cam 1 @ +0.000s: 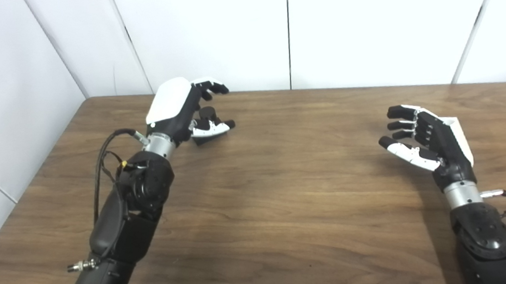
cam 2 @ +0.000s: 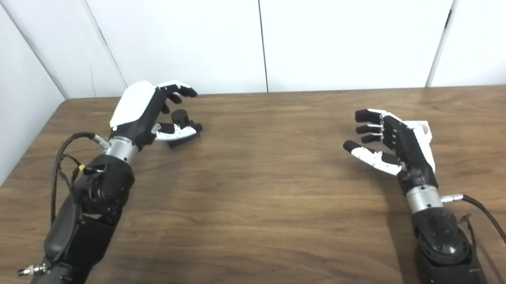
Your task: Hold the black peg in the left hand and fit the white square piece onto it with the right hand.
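Barely started. My left hand (cam 1: 186, 109) is out near the far-left corner of the table (cam 1: 285, 194), fingers curled but apart, arched over the black peg (cam 2: 180, 118). The peg stands upright on its dark base between my thumb and fingers. I cannot tell whether any finger touches it; nothing reads as a firm grip, and the base looks to be sitting on the wood. I judge the hand unclosed and the peg not yet picked up.

My right hand (cam 2: 392, 141) hangs near the right edge, palm turned inward, fingers spread, holding nothing. Just behind it, on the side toward the right edge, a bit of the white square piece (cam 2: 420, 126) shows, mostly hidden by the hand. Whether it touches the back of the hand I cannot say.

Done: left hand placed around the peg. Left: close on it, lift, take the white piece with the right, bring the two together, seat the piece on the peg.

Room: the whole middle of the tabletop between my hands is bare wood, good for the meeting. Peg sits close to the far edge and the wall panels (cam 1: 361, 22), so lifting toward the centre seems safest. White piece lies short of the right edge, with some margin.
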Action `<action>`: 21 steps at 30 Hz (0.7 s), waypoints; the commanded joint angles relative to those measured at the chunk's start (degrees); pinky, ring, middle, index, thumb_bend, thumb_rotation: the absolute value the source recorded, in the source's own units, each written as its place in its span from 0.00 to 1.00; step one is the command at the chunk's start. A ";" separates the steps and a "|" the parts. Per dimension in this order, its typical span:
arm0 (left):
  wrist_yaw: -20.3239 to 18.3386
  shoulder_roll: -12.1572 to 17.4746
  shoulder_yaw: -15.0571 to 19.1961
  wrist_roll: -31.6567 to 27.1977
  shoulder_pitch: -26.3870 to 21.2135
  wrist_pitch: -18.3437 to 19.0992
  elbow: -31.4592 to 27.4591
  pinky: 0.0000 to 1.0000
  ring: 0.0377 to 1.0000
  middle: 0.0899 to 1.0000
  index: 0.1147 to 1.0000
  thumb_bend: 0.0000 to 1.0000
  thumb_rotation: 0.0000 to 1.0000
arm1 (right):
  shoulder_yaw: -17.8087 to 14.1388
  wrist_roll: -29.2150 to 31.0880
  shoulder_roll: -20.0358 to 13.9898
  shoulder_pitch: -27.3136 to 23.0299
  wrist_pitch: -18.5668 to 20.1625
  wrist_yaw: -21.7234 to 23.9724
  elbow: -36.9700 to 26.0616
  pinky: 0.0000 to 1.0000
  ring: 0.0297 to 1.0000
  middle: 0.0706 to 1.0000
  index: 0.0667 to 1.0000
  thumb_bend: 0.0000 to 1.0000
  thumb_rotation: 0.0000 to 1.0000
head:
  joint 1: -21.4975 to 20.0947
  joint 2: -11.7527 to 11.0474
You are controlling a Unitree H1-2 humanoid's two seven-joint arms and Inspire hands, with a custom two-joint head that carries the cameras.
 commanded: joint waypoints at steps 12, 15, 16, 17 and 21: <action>-0.11 3.95 -2.14 8.52 -6.46 6.38 4.89 0.61 0.81 0.82 0.68 0.74 0.42 | -0.40 -0.33 -0.80 0.28 -1.79 -0.24 -0.36 0.60 0.66 0.70 0.67 0.68 0.26 | 0.10 0.06; -0.14 4.09 -2.74 9.92 -7.02 8.20 5.80 0.64 0.83 0.84 0.69 0.79 0.46 | -0.45 -0.14 -0.67 0.31 -1.88 -0.19 -0.24 0.59 0.66 0.70 0.67 0.69 0.26 | -0.08 0.10; -0.37 4.11 -3.02 10.55 -7.28 9.06 6.15 0.66 0.83 0.84 0.69 0.80 0.47 | -0.48 -0.03 -0.60 0.33 -1.88 -0.18 -0.28 0.59 0.66 0.70 0.67 0.69 0.27 | -0.10 0.11; -0.54 4.17 -3.29 11.03 -7.50 9.75 6.48 0.68 0.84 0.85 0.69 0.81 0.47 | -0.51 0.07 -0.54 0.36 -1.88 -0.17 -0.33 0.59 0.66 0.70 0.67 0.69 0.27 | -0.11 0.15; -1.82 4.53 -4.86 13.34 -8.55 12.36 8.13 0.82 0.89 0.88 0.70 0.84 0.50 | -0.63 0.38 -0.51 0.56 -2.31 -0.12 -0.45 0.59 0.66 0.70 0.67 0.69 0.26 | -0.23 0.25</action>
